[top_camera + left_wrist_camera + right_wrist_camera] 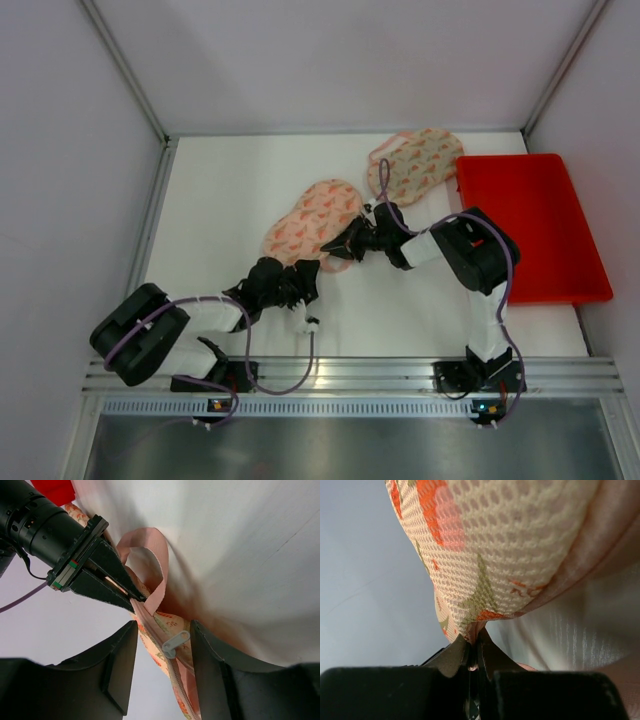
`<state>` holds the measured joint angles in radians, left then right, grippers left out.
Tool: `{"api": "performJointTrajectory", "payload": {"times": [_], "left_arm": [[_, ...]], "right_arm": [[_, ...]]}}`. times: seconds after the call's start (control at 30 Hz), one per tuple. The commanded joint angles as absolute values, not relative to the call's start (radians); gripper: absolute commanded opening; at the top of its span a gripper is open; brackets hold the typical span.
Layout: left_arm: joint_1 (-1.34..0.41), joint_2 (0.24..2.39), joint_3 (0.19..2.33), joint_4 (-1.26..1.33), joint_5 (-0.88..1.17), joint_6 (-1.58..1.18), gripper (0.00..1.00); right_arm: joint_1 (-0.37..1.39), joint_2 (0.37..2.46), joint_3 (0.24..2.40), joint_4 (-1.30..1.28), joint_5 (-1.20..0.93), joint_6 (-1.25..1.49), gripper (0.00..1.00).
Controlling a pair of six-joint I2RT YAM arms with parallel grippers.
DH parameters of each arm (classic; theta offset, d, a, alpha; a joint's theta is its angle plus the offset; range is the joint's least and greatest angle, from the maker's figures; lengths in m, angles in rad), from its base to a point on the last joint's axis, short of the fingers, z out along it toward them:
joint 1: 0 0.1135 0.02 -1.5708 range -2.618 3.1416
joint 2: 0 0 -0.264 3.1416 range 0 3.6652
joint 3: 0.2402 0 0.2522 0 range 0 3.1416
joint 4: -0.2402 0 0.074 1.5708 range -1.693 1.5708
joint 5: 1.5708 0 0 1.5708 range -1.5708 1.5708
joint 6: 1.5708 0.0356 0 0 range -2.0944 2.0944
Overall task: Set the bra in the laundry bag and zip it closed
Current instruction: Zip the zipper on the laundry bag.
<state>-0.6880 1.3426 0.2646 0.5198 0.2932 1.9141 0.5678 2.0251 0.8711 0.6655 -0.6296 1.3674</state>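
Observation:
The laundry bag (310,215), peach mesh with an orange and green print, lies mid-table. My right gripper (342,245) is shut on its right edge, and the wrist view shows the mesh (510,545) pinched between the closed jaws (474,642). My left gripper (305,290) is at the bag's near end, open. In its wrist view the jaws (164,630) stand on either side of the grey zipper pull (176,643) without touching it. A pink loop (155,555) curls up beside the right gripper's tip (140,599). The bra itself is hidden.
A second piece of the same print (418,165), with a pink loop, lies behind the right gripper. Whether it joins the bag I cannot tell. A red tray (535,225) stands at the right. White walls enclose the table.

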Motion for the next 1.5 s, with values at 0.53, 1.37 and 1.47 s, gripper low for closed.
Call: {"api": "performJointTrajectory", "payload": {"times": [0.53, 1.37, 1.47], "left_arm": [[-0.683, 1.246, 0.224, 0.560, 0.347, 1.898, 0.41], [-0.681, 1.232, 0.275, 0.359, 0.325, 1.943, 0.52], [-0.680, 1.223, 0.264, 0.359, 0.325, 1.956, 0.55]], "right_arm": [[0.584, 2.042, 0.887, 0.727, -0.635, 1.390, 0.00], [0.584, 2.060, 0.900, 0.727, -0.644, 1.394, 0.00], [0.584, 2.060, 0.899, 0.729, -0.646, 1.394, 0.00]]}}
